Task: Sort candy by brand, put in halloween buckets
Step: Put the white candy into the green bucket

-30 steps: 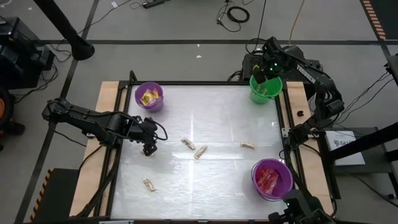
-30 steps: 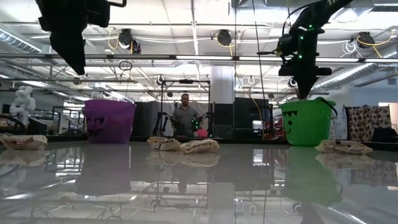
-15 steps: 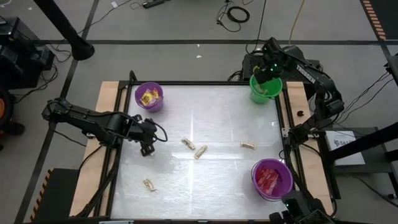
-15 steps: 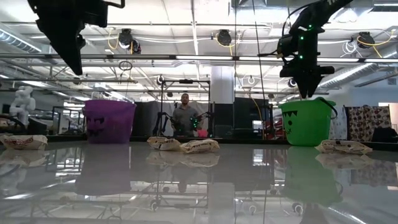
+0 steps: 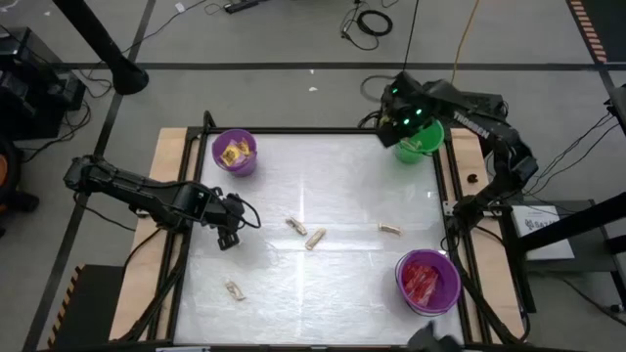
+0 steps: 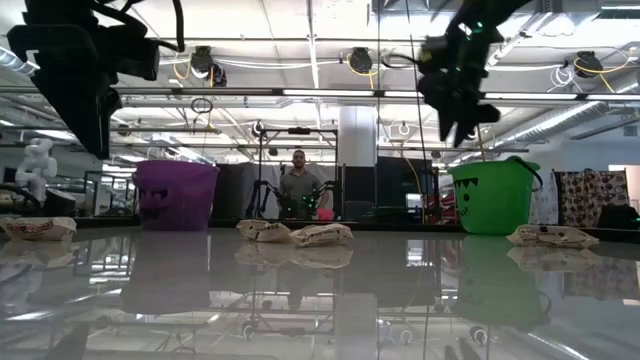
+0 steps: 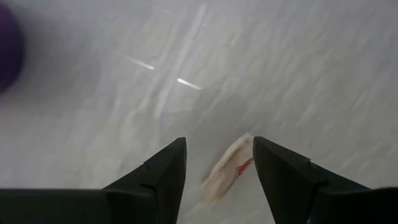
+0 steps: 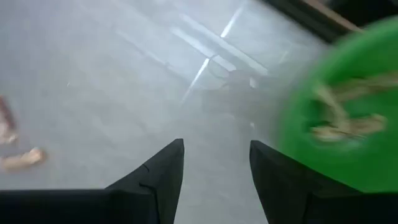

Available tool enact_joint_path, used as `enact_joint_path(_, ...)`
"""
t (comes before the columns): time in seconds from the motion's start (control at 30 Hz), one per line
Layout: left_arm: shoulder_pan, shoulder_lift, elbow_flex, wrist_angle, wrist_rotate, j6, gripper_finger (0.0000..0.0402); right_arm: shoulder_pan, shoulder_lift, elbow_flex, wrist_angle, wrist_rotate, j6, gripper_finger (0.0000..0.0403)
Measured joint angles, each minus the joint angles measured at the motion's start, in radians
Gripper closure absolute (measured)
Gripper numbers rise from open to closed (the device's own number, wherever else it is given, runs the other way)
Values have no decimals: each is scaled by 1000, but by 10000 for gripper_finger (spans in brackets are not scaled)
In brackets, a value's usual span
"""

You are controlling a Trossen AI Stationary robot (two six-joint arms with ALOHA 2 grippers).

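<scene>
The left gripper (image 5: 229, 233) was positioned above the table (image 5: 342, 284) near its left edge, fingers (image 7: 163, 171) spread apart and holding nothing; its wrist view showed one tan wrapped piece (image 7: 227, 169) lying on the surface between them. That piece (image 5: 233, 289) lay near the middle of the left edge.

The right gripper (image 5: 399, 115) was raised at the back right corner, just beside the green bucket (image 5: 421, 140), fingers (image 8: 161, 171) parted and empty. Tan pieces were visible inside the green bucket.

One purple bucket (image 5: 234, 152), at the back left corner, held yellow packets (image 5: 234, 152). The other purple bucket (image 5: 426, 281), at the front right corner, held red packets (image 5: 421, 282).

Three further tan pieces lay near mid-table: two close together (image 5: 304, 232) and one (image 5: 390, 229) toward the right edge.

A person (image 6: 298, 187) stood in the room beyond the table.
</scene>
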Motion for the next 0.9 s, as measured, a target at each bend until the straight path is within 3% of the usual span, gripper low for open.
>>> enact_joint_path(0.27, 0, 0, -38, 111, 13, 24, 210, 358, 0, 0, 146, 7, 119, 243)
enact_joint_path(0.57, -5, 0, -38, 135, 6, 54, 210, 712, 6, -63, 508, 83, 163, 260)
enact_joint_path(0.73, -29, 0, -38, 135, 4, 67, 210, 842, 7, -162, 707, 157, 229, 268)
enact_joint_path(0.9, -40, 0, -38, 176, 0, 113, 210, 913, 25, -243, 867, 165, 285, 269)
